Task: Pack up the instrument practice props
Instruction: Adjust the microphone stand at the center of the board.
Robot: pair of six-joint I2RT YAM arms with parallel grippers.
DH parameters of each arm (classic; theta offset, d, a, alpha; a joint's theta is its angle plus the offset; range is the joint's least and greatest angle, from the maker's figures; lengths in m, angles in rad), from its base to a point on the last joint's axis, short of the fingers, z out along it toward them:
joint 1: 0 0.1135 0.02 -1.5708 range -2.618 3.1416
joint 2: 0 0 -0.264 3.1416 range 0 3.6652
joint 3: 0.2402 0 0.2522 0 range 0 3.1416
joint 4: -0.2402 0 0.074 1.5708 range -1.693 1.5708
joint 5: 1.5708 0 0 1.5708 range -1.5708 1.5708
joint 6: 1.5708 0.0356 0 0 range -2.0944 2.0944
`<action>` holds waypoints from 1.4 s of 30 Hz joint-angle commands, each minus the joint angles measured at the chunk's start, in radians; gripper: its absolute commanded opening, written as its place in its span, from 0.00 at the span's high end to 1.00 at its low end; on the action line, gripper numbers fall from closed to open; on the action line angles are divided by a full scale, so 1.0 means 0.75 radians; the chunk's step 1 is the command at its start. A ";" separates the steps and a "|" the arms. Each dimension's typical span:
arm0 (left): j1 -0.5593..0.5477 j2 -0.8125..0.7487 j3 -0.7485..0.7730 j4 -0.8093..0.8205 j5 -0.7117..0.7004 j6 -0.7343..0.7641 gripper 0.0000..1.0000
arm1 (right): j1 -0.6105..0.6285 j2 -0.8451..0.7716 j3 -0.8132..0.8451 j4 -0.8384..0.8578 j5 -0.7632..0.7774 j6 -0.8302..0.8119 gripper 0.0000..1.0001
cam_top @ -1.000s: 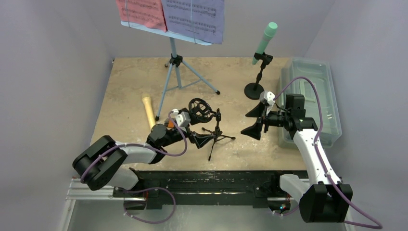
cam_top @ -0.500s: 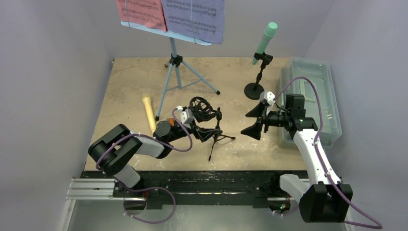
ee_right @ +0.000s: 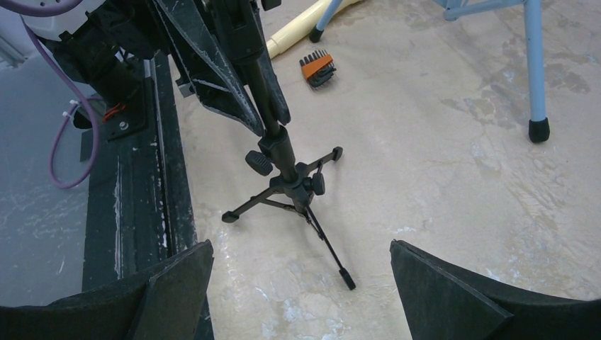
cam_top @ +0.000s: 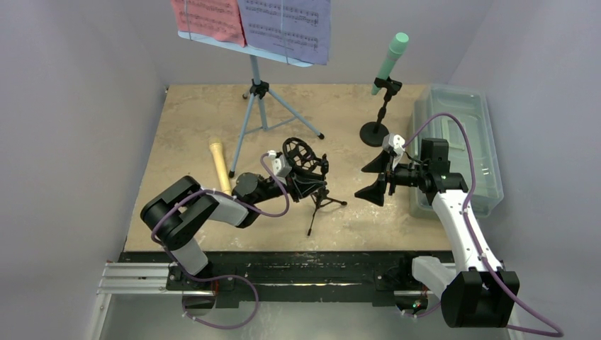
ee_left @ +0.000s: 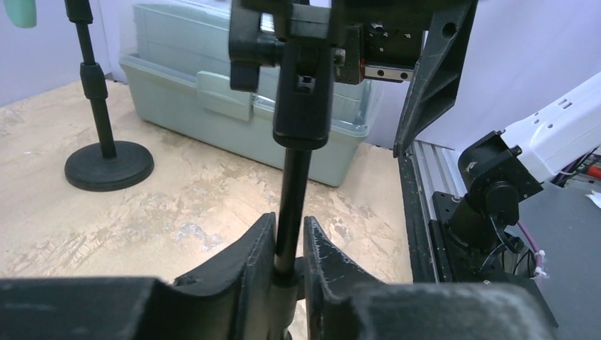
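Observation:
A small black microphone tripod (cam_top: 317, 195) with a round cage mount (cam_top: 298, 156) stands at mid-table. My left gripper (cam_top: 305, 185) is shut on its thin pole (ee_left: 292, 184), both fingers pressed against it just above the leg hub; the right wrist view shows the same grip on the tripod (ee_right: 287, 177). My right gripper (cam_top: 374, 177) hangs open to the right of it, nothing between its fingers (ee_right: 299, 244). A yellow microphone (cam_top: 220, 164) lies on the table. A mint-green microphone (cam_top: 390, 60) sits on a round-based stand (cam_top: 374, 132). The light-blue tripod (cam_top: 256, 106) holds red (cam_top: 208, 18) and purple (cam_top: 287, 28) pages.
A translucent grey tub (cam_top: 461, 142) stands at the right edge, behind my right arm, its lid on (ee_left: 212, 106). A small orange and black bit set (ee_right: 317, 67) lies near the yellow microphone. A black rail (cam_top: 312, 258) runs along the table's near edge.
My left arm reached right to the small black tripod, and its fingers closed from wide open onto the pole. The right arm stayed still.

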 commanded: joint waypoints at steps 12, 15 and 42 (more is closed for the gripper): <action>-0.050 -0.242 -0.122 0.136 -0.393 0.047 1.00 | 0.043 0.016 0.037 -0.015 -0.027 -0.023 0.01; -0.177 -0.356 -0.154 0.024 -0.674 0.184 1.00 | 0.053 0.025 0.035 -0.013 -0.042 -0.012 0.01; -0.915 -0.116 -0.020 0.320 -1.986 0.805 1.00 | 0.187 0.074 -0.287 1.086 -0.049 1.318 0.02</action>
